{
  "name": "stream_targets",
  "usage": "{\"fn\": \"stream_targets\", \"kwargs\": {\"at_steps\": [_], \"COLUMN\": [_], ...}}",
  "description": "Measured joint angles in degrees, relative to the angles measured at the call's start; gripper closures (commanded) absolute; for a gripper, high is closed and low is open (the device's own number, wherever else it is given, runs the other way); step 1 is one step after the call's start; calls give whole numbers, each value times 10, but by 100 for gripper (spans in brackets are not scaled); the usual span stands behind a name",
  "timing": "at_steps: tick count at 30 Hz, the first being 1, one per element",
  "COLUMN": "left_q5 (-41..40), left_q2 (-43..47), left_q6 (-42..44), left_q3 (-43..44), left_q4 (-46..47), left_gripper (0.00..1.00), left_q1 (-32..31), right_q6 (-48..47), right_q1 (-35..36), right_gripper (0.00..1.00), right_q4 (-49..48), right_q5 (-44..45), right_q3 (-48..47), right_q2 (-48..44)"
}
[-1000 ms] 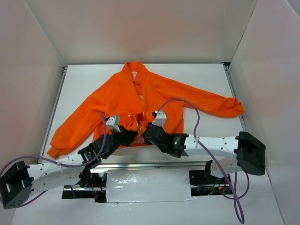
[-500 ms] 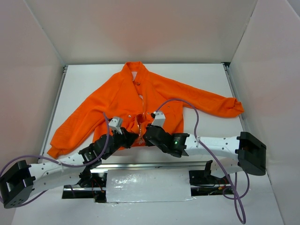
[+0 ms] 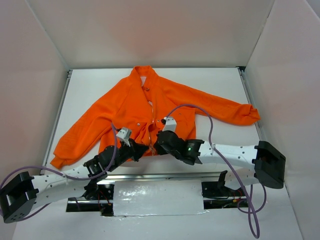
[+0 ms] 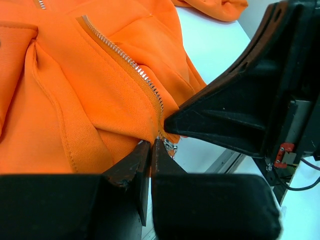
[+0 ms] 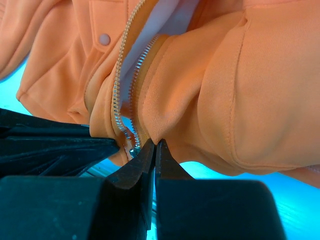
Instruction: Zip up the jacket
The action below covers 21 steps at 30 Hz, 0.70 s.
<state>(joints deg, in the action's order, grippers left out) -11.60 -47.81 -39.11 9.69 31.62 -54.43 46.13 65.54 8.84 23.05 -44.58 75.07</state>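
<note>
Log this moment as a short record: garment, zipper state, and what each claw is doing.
jacket: orange, spread on the white table, collar at the far side
zipper: open, tooth rows apart
left claw: shut on the jacket hem by the zipper's bottom end
right claw: shut on the hem of the other front panel

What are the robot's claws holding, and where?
Both hold the jacket at its bottom edge. The left gripper pinches one side of the zipper's lower end, the right gripper the other.
</note>
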Motion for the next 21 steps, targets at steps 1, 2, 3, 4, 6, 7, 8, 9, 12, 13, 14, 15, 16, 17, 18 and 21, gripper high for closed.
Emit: {"fn": "stream_targets", "kwargs": {"at_steps": [1,2,3,4,6,7,8,9,12,13,14,15,16,17,18,21], "left_q5": [2,4,6,6,6,5,3,3,9,11,14,16,18,22,25,30], "left_q2": [0,0,-1,-1,-3,-3,-4,-5,-9,-14,-18,-23,-27,-29,-29,-28], "left_q6": [0,0,0,0,-1,-1,-1,-1,0,0,0,0,0,0,0,-2], "left_q3": [-1,-3,-5,-6,-7,-7,-7,-7,-7,-7,-7,-7,-7,-9,-12,-23], "left_q4": [2,4,5,6,6,6,6,6,8,10,12,15,18,23,28,41], "left_gripper": [100,100,100,100,100,100,100,100,100,100,100,100,100,100,100,100], "left_q1": [0,0,0,0,0,0,0,0,0,0,0,0,0,0,0,0], "right_q6": [-1,-1,-1,0,1,2,4,7,18,21,22,23,23,23,23,23], "right_q1": [-2,-3,-3,-3,-4,-5,-6,-7,-8,-8,-8,-8,-9,-9,-10,-19], "right_gripper": [100,100,100,100,100,100,100,100,100,100,100,100,100,100,100,100], "right_q4": [4,11,22,34,51,56,59,61,64,65,65,64,64,65,66,58], "right_q5": [-3,-7,-12,-14,-17,-18,-19,-22,-28,-28,-30,-31,-31,-32,-32,-41], "right_q3": [-1,-4,-10,-18,-39,-45,-48,-49,-49,-48,-48,-47,-46,-46,-45,-37], "right_q2": [0,1,3,6,17,20,23,24,27,28,28,28,28,28,28,23]}}
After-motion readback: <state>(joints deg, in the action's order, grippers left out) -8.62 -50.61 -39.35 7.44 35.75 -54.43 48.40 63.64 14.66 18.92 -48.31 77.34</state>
